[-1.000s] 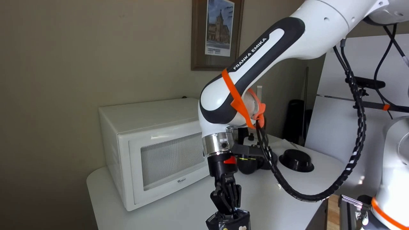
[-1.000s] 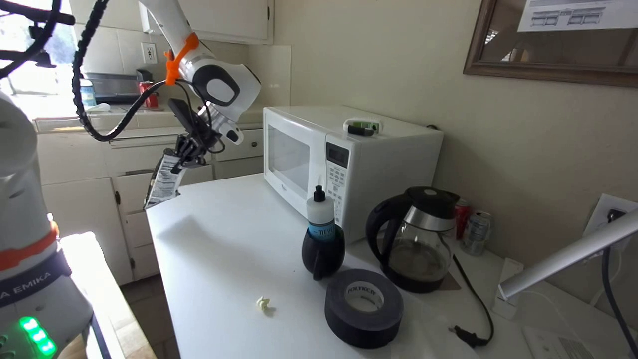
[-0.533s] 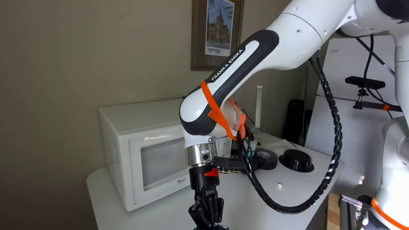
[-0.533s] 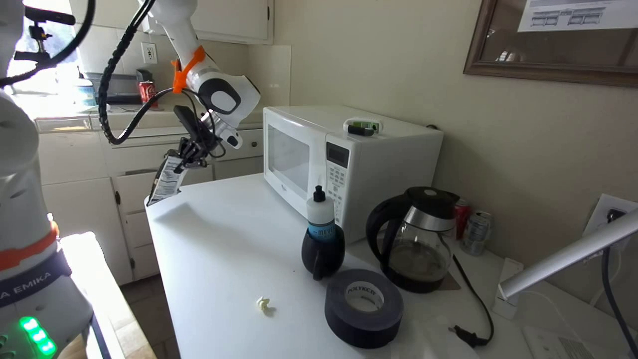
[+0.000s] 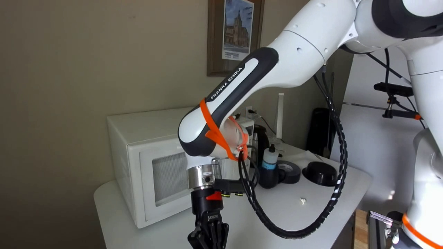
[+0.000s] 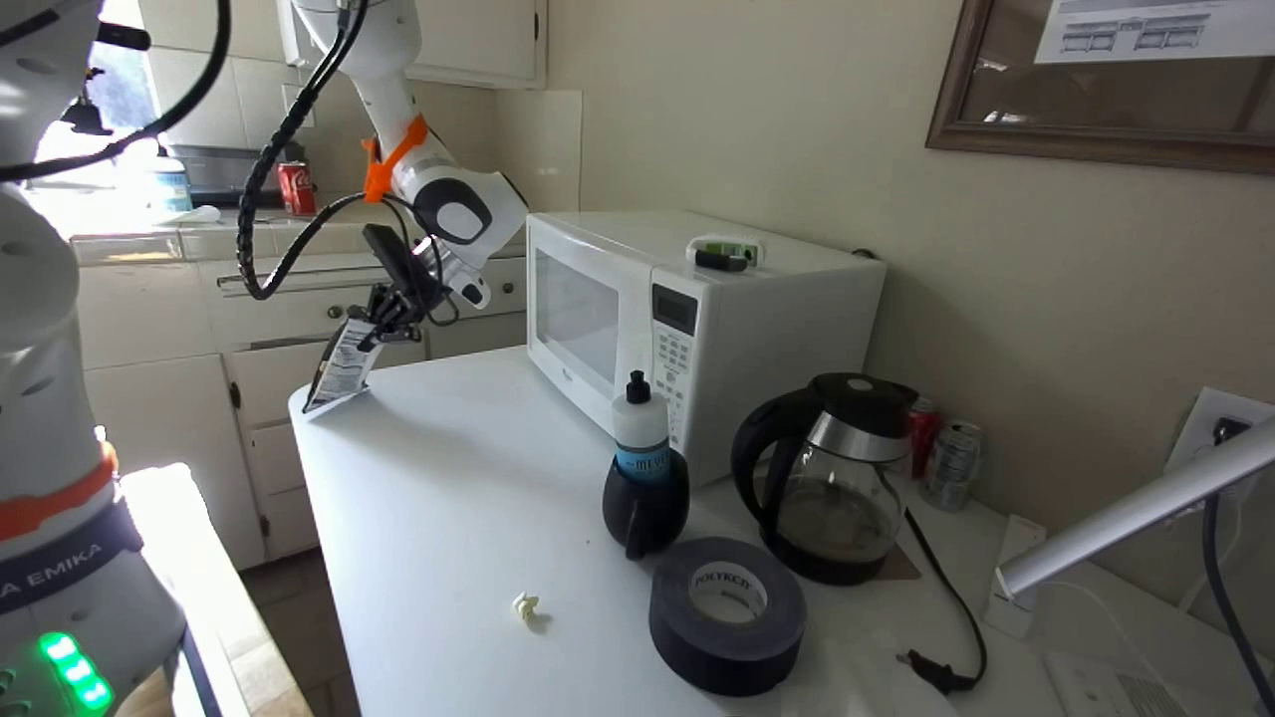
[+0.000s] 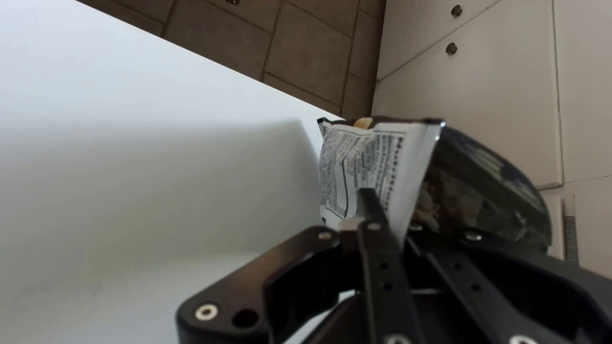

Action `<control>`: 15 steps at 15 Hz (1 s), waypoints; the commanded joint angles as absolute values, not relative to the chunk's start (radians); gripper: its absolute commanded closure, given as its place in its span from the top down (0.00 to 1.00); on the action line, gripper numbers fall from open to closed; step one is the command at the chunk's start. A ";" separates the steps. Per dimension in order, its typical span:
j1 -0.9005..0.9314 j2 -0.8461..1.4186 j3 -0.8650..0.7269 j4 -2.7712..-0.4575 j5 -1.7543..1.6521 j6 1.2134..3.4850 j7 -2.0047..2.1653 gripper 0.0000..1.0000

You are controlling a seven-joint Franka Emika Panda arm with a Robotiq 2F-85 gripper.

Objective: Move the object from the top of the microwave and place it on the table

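Note:
The object is a small crinkly snack bag, with its white printed back showing in an exterior view (image 6: 344, 360) and in the wrist view (image 7: 351, 162). My gripper (image 6: 377, 327) is shut on its upper part; one finger lies across the white back in the wrist view. The bag hangs tilted at the corner of the white table (image 6: 438, 578); I cannot tell if its lower end touches. In an exterior view my gripper (image 5: 209, 238) is cut off at the bottom edge and the bag is out of view. The white microwave (image 6: 787, 349) stands at the back of the table.
A blue-and-white bottle in a black mug (image 6: 645, 488), a tape roll (image 6: 732, 657), a glass kettle (image 6: 837, 498) and a small crumpled bit (image 6: 525, 604) are on the table. A black dish (image 5: 321, 173) stands further along. A green-and-black item (image 6: 725, 253) lies on the microwave.
My arm has moved left and down in an exterior view, taking the bag below the frame. In an exterior view the gripper and bag have shifted slightly right and down, over the table corner.

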State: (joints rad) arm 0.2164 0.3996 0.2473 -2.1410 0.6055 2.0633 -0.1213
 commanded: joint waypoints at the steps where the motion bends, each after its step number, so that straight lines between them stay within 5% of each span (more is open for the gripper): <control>1: 0.217 0.444 0.251 -2.100 0.605 2.081 -0.095 0.28; 11: 0.222 0.332 0.184 -2.170 0.441 2.186 0.107 0.99; 15: 0.226 0.207 0.159 -2.247 0.344 2.234 0.220 1.00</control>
